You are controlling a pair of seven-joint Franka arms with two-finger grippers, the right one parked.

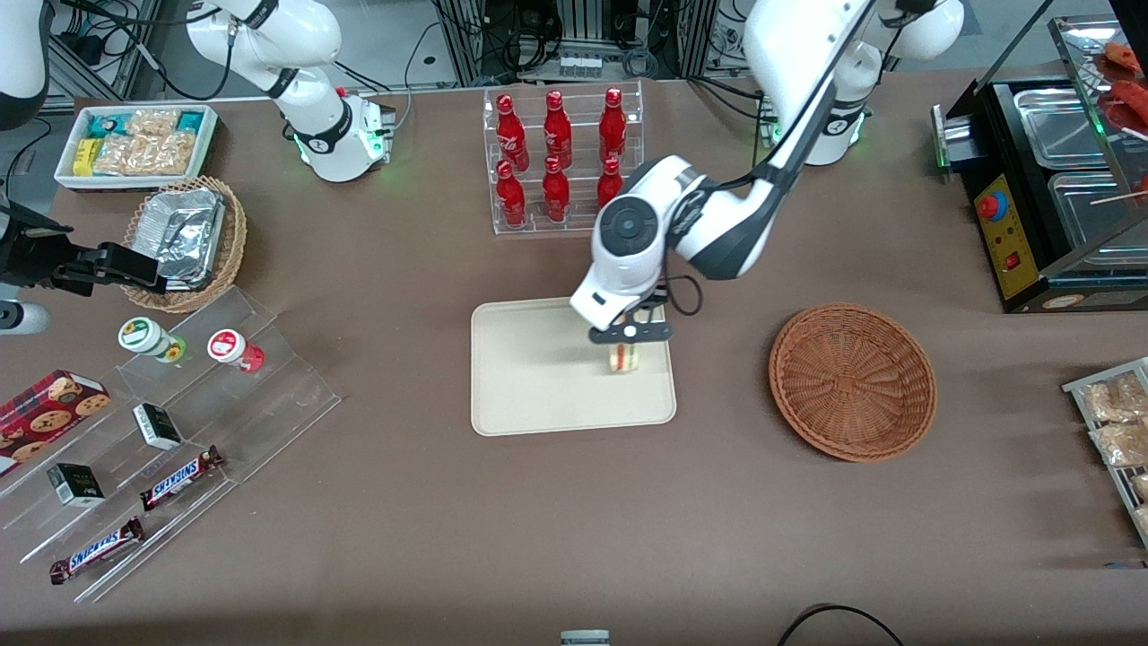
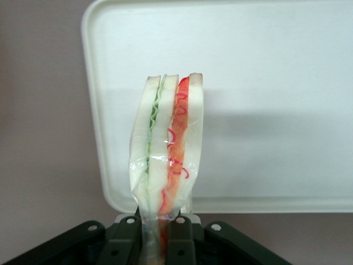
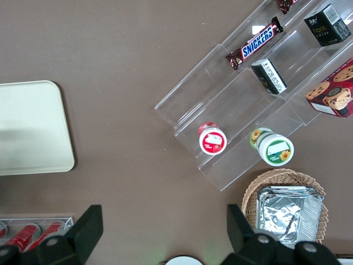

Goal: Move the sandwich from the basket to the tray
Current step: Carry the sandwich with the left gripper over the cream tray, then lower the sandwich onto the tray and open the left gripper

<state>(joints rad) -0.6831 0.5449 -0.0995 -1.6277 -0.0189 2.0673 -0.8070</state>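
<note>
My left gripper (image 1: 625,345) hangs over the cream-beige tray (image 1: 529,377), at the tray's end nearest the basket. It is shut on the sandwich (image 1: 624,359), a plastic-wrapped wedge of white bread with green, red and orange filling. In the left wrist view the sandwich (image 2: 168,149) sticks out from between the fingers (image 2: 181,243) above the tray (image 2: 276,83), near its corner. The reddish-brown woven basket (image 1: 852,381) stands empty on the table, beside the tray toward the working arm's end.
A clear rack of red bottles (image 1: 560,157) stands farther from the front camera than the tray. Clear tiered shelves with snack bars, boxes and cups (image 1: 170,431) lie toward the parked arm's end, with a tan basket holding a foil container (image 1: 184,238). A black food warmer (image 1: 1049,179) stands at the working arm's end.
</note>
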